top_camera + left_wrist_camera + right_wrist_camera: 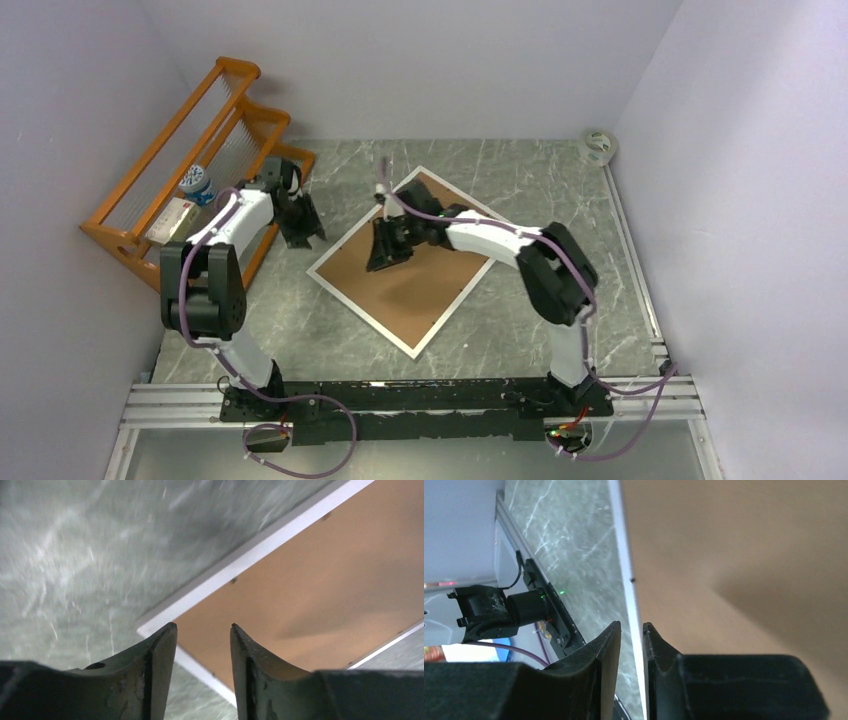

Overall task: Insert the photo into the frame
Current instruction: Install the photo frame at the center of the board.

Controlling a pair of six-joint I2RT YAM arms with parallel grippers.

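The frame [420, 290] lies flat on the marble table, turned like a diamond, its brown hardboard back up inside a white rim. The photo is hidden or out of view. My right gripper [385, 255] hovers over the left part of the frame's brown board. In the right wrist view its jaws [631, 623] stand a narrow gap apart, the white rim [624, 555] runs through that gap, and nothing is clamped. My left gripper [300, 228] is just left of the frame, beside the rack. It is open [203, 625] and empty, with the frame's corner [310, 570] beyond its tips.
An orange wooden rack [190, 150] stands at the back left against the wall, with a small box [175, 218] and a blue-white item [197, 182] on it. A tape roll [600, 147] sits in the back right corner. Walls close in on both sides.
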